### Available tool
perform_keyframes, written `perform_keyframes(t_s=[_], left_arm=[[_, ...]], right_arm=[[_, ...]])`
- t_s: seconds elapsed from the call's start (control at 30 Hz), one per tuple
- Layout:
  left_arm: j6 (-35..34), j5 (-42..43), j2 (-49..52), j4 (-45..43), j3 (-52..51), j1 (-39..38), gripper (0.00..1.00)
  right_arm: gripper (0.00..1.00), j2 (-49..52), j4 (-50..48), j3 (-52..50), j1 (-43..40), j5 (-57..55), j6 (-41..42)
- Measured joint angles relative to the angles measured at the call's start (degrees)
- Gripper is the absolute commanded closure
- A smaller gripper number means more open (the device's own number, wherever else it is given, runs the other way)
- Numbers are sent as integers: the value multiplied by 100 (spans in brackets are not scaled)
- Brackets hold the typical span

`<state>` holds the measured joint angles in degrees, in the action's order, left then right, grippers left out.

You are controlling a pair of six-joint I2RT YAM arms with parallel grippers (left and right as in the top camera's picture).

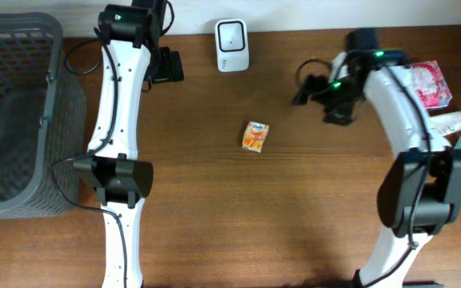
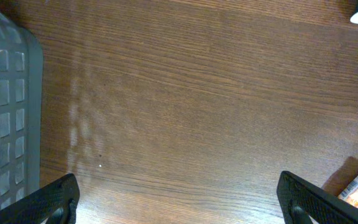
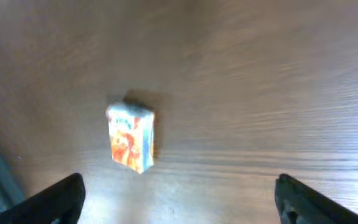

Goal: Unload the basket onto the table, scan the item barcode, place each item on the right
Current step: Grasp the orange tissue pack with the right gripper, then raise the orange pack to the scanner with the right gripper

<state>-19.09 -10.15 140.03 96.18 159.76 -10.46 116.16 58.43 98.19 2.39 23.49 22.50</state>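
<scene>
The right jaws are wide apart and hold nothing. The box (image 3: 131, 137) lies on the counter (image 3: 260, 93) ahead of them, at 11 o'clock. The left jaws are wide apart too. Seen from above, the box is at their 4 o'clock.

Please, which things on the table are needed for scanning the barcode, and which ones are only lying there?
Needed for the job:
- small orange box, the item to scan
- white scanner

Only lying there:
- grey basket
- pink packet
- what looks like a pale bottle
</scene>
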Motion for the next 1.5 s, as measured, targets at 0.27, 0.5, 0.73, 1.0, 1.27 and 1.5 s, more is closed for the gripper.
perform_keyframes(t_s=[0.27, 0.5, 0.73, 1.0, 1.27, 1.5], left_arm=[[-20, 0, 2, 2, 0, -2, 1], [-20, 2, 2, 2, 0, -2, 1], [-20, 2, 2, 2, 0, -2, 1], [-20, 2, 2, 2, 0, -2, 1], [-22, 2, 2, -4, 0, -2, 1], [-24, 0, 2, 4, 0, -2, 1]], right_arm=[[49, 286, -1174, -962, 1086, 81, 680], [50, 317, -2074, -1519, 1191, -177, 1117], [96, 490, -2776, -1773, 1405, 166, 1233], [96, 573, -2771, -1641, 540, 3703, -549], [96, 577, -4806, -1545, 129, 6218, -485], [96, 658, -11814, -1512, 129, 6467, 3582]])
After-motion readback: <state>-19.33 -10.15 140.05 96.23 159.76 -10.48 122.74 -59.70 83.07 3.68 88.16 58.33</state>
